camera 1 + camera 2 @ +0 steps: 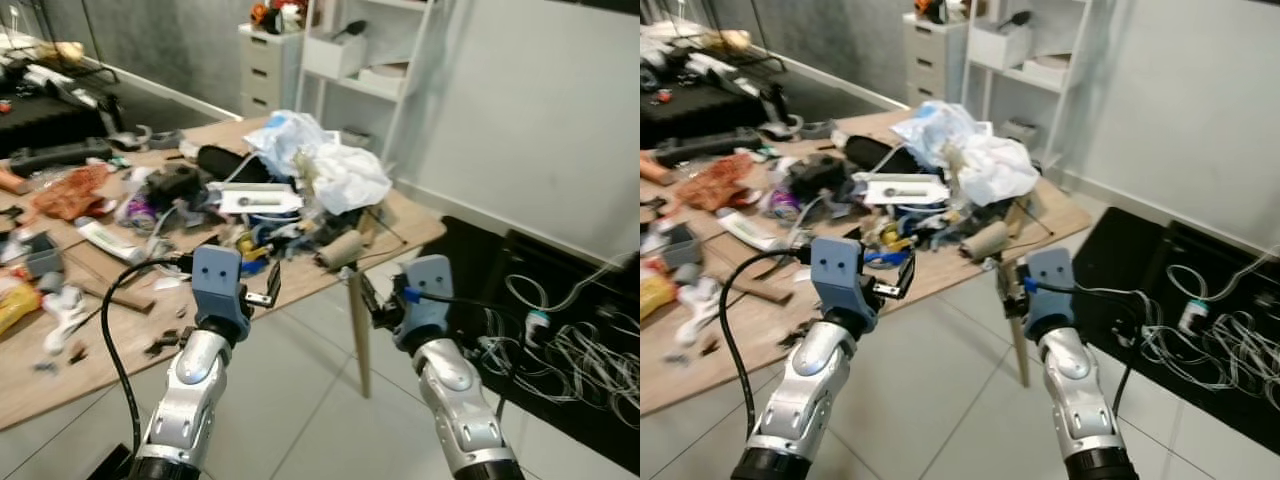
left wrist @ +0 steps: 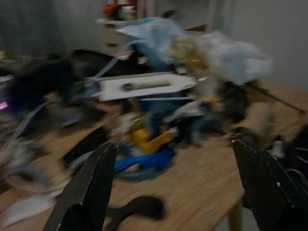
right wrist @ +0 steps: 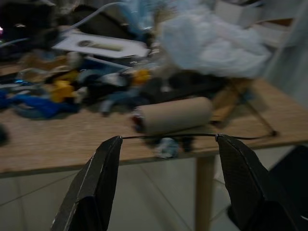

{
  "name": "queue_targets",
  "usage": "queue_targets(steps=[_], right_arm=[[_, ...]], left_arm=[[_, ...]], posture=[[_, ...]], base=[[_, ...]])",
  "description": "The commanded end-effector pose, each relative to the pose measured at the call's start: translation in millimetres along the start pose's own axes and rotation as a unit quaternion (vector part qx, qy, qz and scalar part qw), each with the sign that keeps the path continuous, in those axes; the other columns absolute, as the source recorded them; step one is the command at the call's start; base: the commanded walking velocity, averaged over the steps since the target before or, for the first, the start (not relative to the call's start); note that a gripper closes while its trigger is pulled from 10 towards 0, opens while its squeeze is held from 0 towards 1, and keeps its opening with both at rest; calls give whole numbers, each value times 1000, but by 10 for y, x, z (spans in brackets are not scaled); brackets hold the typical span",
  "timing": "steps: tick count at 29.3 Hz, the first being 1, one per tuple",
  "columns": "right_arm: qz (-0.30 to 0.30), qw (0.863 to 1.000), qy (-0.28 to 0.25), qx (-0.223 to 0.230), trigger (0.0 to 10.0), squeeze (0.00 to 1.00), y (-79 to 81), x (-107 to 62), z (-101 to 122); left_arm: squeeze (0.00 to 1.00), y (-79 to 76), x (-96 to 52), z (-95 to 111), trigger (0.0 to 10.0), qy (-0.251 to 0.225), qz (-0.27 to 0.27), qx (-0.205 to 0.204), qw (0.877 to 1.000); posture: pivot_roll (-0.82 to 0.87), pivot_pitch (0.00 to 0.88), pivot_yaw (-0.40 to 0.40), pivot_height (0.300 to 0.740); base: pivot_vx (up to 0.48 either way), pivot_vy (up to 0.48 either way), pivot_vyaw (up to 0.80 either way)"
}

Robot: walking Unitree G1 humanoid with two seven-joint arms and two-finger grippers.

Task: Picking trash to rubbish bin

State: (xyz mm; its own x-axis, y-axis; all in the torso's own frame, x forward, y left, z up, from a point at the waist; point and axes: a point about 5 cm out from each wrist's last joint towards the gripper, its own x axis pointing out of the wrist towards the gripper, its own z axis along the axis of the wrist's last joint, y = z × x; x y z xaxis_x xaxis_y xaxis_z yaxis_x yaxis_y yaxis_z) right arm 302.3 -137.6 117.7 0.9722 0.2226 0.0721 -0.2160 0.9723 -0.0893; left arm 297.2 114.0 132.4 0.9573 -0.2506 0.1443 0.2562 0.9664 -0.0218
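Your desk (image 1: 400, 225) carries piled trash; a cardboard tube (image 3: 174, 115) lies just beyond the right gripper (image 3: 168, 185) fingers. The right gripper hovers short of the desk edge and the left one above the desk top, fingers spread wide, holding nothing.

— What's the stuff sitting on?
— I see a light wooden table (image 1: 400, 225) with pale legs on grey floor tiles (image 1: 300, 400).
— What's on it?
— A brown cardboard tube (image 1: 340, 250) at its 3 o'clock edge, crumpled white plastic bags (image 1: 330, 165) at 1 o'clock, a flat white tray (image 1: 260, 200) mid-table, orange wrapping (image 1: 70, 190) at 10 o'clock.
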Motion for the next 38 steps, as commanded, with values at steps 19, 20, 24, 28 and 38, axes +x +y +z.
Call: queue_targets(steps=[19,20,24,28,38], right_arm=[[-5,1000,11,-3,10000,0,-35,-30,-44],[-5,1000,11,-3,10000,0,-34,-30,-43],[-4,1000,11,-4,10000,0,-39,-28,-40],[-4,1000,12,-4,10000,0,-39,-28,-40],[1,1000,-6,6,10000,0,-4,-28,-2]], left_arm=[[0,-2,-4,-15,10000,6,4,-1,1000],[0,0,-5,-16,10000,6,5,-1,1000],[0,1,-6,-17,10000,7,8,-2,1000],[0,3,-7,-19,10000,8,10,-3,1000],[0,21,4,-34,10000,21,17,-7,1000]], posture=[[-9,7,-58,740],[-9,7,-58,740],[-9,15,-61,740],[-9,15,-61,740],[-10,47,-62,740]], base=[[0,0,800],[0,0,800],[0,0,800],[0,0,800],[0,0,400]])
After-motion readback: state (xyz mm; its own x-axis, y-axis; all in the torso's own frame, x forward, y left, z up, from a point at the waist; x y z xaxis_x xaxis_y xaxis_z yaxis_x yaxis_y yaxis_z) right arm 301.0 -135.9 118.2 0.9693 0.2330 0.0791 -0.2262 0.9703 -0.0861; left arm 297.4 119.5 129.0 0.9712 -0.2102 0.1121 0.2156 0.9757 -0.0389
